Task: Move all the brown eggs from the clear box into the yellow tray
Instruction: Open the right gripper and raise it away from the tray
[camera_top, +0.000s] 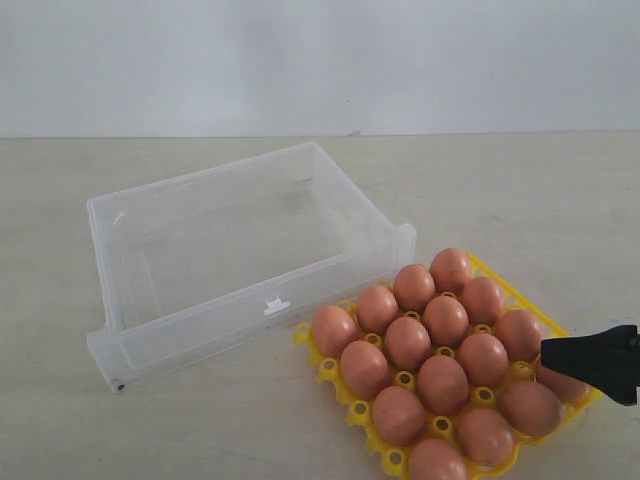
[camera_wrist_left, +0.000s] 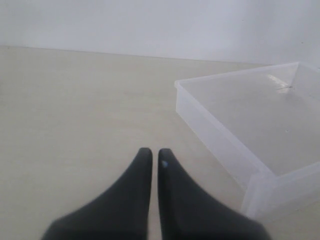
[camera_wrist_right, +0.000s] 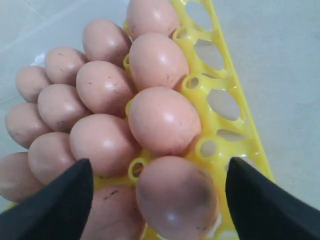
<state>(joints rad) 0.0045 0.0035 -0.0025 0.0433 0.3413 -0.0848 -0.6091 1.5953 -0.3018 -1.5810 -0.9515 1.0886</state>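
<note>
The right gripper hangs at the near right corner of the yellow tray, reaching in from the right side of the exterior view. Its jaws stand wide apart and hold nothing. One brown egg lies below and between its black fingers, with clear space on either side of the shell. That egg sits in a cup of the row next to the tray's outer edge; beyond it along that edge several round cups show open.

The rest of the brown eggs fill the tray in tight diagonal rows, shell beside shell, with small yellow posts showing between them. Every egg in view rests in the tray.

The tray lies flat on the pale table. Its far left corner is just beside the front wall of the clear box, close to the small latch tab. The box sits further back and to the left, at an angle, its bare floor showing through the cloudy plastic.

The left gripper is seen only from its own wrist camera. Its jaws are pressed together on nothing, above bare table, with a corner of the box a little ahead and to one side.

Behind the table rises a plain white wall.
</note>
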